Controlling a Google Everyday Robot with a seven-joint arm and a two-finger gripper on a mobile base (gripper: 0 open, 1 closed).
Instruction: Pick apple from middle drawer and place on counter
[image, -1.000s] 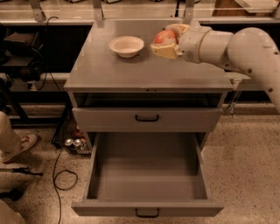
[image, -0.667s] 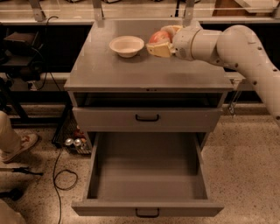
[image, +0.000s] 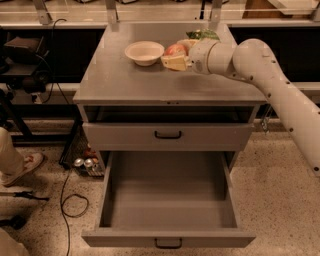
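- While the gripper (image: 176, 53) hangs low over the upper middle of the frame, its two pale fingers (image: 172, 62) are closed around the apple (image: 175, 48), one finger on the near side and one on the far side.
- The apple sits between those fingers at the back of the counter (image: 130, 80), just right of the white bowl (image: 144, 51). Whether its underside already touches the grey top cannot be told.
- A green snack bag (image: 202, 35) lies just behind the wrist, near the counter's far right edge.
- By my reading, the step in hand is the placing: the fruit is out of the drawer and over its goal.
- Next, I judge, the apple must settle on the surface, then the fingers must spread and draw back without nudging the bowl or rolling the fruit.
- The white arm (image: 260, 65) enters from the right edge, rises to a bent elbow, and reaches leftward with the wrist roughly level.
- Below, the middle drawer (image: 167, 200) stands pulled fully out with nothing in it, under the shut upper drawer (image: 167, 136).
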